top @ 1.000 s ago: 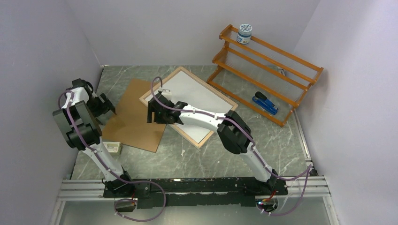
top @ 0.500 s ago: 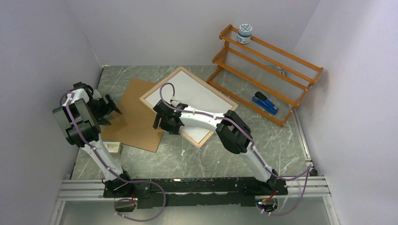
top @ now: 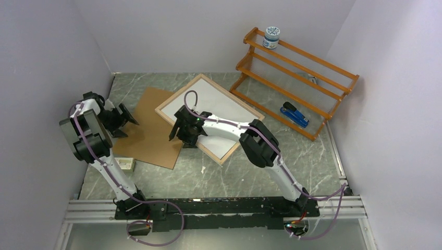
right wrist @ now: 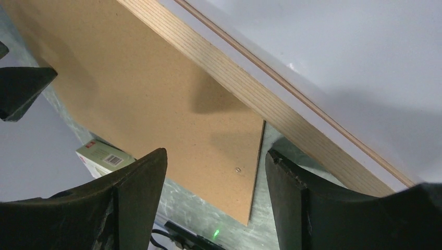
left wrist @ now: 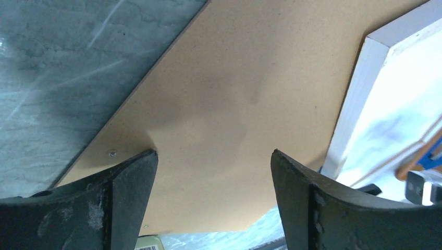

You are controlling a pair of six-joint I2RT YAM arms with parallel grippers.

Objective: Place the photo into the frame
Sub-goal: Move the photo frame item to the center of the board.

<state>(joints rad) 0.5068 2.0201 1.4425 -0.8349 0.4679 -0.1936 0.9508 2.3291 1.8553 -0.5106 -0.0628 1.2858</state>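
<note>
Though seemingly done seating photo white-back-up inside frame, mid-tabletop, judged not closed up: backing panel out, left of frame. Left jaws, right jaws wide, empty, hovering nearby.

Top external: high, behind arm bases, looking down over whole counter. Wrist views: close, angled down; both share backing panel and frame edge.

Left jaws apart; right jaws apart
</note>
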